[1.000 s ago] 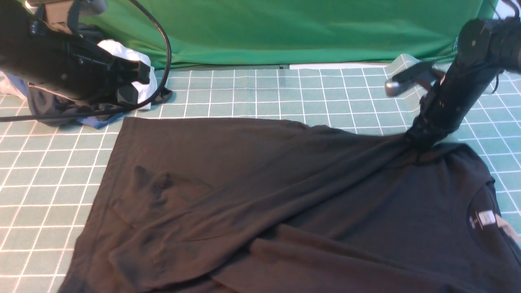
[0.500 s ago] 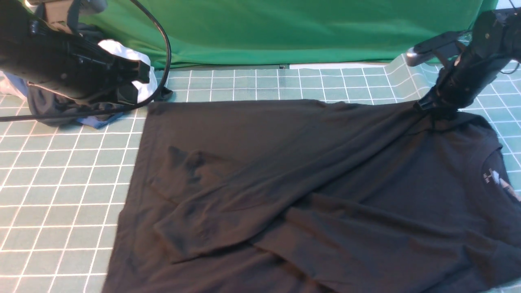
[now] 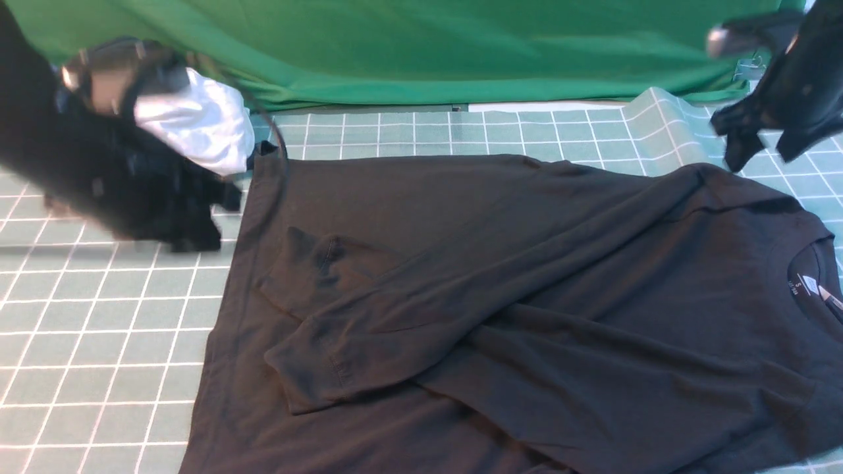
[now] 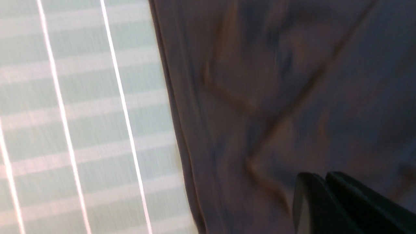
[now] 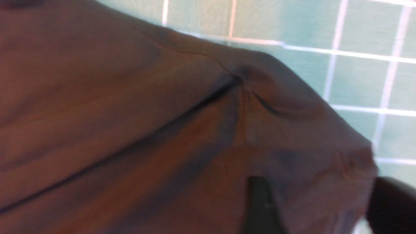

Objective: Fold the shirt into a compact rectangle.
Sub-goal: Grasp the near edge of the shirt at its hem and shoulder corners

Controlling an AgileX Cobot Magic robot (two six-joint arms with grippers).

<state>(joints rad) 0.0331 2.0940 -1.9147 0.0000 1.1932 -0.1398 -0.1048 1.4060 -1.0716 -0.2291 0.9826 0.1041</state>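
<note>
1. The left gripper [image 3: 211, 222] has its jaws together; nothing shows clamped between them. In the front view they appear just beside the left edge of the black shirt [image 3: 527, 342]; their height above the cloth cannot be told.
2. The right gripper [image 3: 762, 160] has its jaws apart, with no fabric pinched between the tips. They appear at the shirt's far edge, near its right shoulder area.
3. The shirt lies spread out between and nearer the camera than both pairs of jaws, its sleeves laid across the body in creased diagonal folds.
4. Nearer the camera than the right jaws, the neckline holds a white neck tag [image 3: 810, 285]. An "S" reads beside it; the other small print is illegible.
5. The shirt's left edge runs from near the left jaws towards the camera; outside it, the gridded cloth [image 3: 99, 368] gives bare room to move.
6. More grid shows beyond the shirt, between the two pairs of jaws, up to the green cloth [image 3: 461, 52].
7. A white garment [image 3: 204, 125] sits beyond the left jaws, partly hidden by that arm.
</note>
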